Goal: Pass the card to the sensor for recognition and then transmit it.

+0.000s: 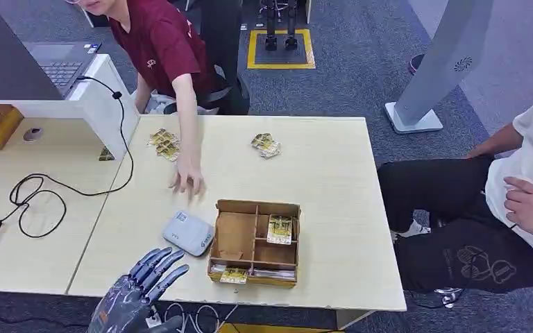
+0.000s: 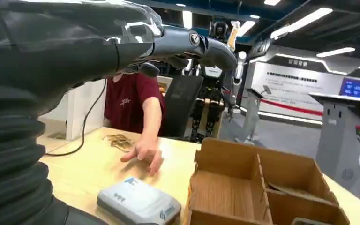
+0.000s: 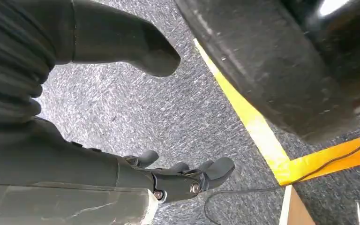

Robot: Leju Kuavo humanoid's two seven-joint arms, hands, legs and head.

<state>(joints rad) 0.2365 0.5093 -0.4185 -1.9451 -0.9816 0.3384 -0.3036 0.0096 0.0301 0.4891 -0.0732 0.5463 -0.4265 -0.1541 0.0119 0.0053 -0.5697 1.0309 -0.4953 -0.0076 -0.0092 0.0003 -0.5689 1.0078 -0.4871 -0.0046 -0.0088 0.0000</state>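
Cards [image 1: 280, 229] lie in the wooden box [image 1: 223, 236] at 3 o'clock of the grey sensor [image 1: 188, 232], left hand [image 1: 141, 288] at 7 o'clock of it, fingers spread and holding nothing, right hand [image 3: 168, 180] open above carpet

Left hand [image 1: 139, 295] raised at the table's [image 1: 333, 208] near edge, sensor [image 1: 188, 233] placed just ahead of its fingertips, divided box [image 1: 255, 243] set right of the sensor, cards [image 1: 280, 229] held in its compartments, a person's hand [image 1: 187, 179] laid beyond the sensor.
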